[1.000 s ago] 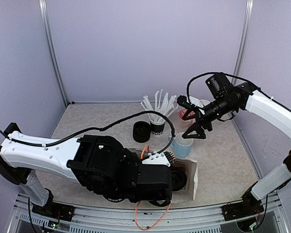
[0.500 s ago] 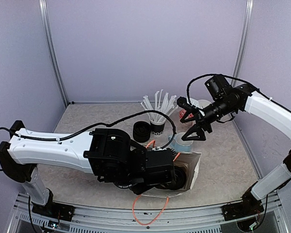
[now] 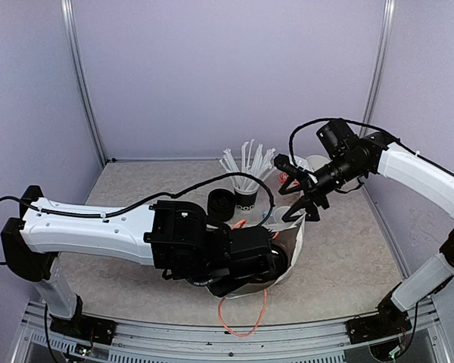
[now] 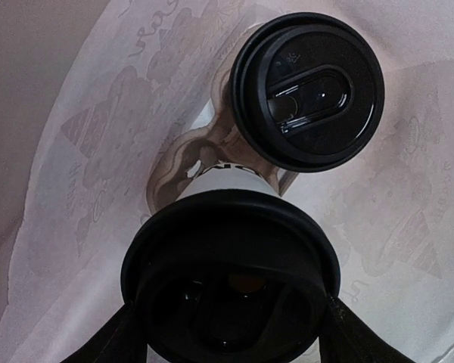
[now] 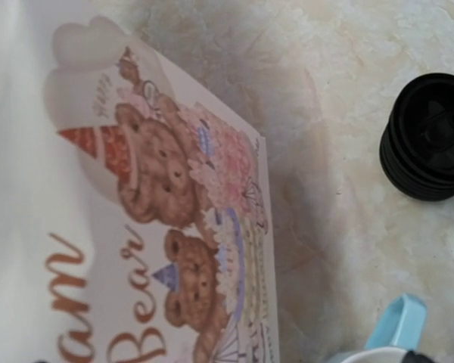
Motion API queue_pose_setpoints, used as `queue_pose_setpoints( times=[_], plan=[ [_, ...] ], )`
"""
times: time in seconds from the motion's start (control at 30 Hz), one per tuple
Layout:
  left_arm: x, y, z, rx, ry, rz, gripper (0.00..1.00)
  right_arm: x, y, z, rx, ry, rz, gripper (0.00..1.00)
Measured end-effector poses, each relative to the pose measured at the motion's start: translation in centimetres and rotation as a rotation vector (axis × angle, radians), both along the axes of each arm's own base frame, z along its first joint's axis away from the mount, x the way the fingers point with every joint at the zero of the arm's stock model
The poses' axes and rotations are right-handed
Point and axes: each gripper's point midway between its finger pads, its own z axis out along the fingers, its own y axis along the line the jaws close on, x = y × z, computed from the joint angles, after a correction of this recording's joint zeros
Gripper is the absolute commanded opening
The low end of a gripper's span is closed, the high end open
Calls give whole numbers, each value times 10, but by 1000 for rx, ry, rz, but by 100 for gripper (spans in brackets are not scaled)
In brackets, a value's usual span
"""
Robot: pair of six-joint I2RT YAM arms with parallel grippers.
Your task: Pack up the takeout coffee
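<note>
Black-lidded paper, the held cup (image 4: pixel 231 280) sits inside the bear-print paper bag (image 4: pixel 98 151), the left gripper (image 4: pixel 233 331) clamped on its sides under the lid, the second cup (image 4: pixel 309 91) standing at its one o'clock. Light and thin-walled, it would likely crush under a hard squeeze, so the stiffer band below the rim is the place to hold. The right gripper (image 3: pixel 301 210) meets the bag's one-o'clock edge; its jaws are open, not pinching the paper.

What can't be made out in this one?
Left wrist: near cup's base, under its own lid.
Top view: near cup, behind the left arm.
Right wrist: its fingers out of frame; mug cut by bottom edge.
</note>
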Motion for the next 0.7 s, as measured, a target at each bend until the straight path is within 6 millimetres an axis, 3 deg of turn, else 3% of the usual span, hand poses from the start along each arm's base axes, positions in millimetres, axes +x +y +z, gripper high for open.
queue_pose_setpoints(
  times=[0.3,0.7],
  plan=[
    [6,2,2,-2,1,18,63,-2,1,1,10,-1,14,100],
    [12,6,1,9,24,39,71,-2,1,1,9,-1,15,99]
  ],
)
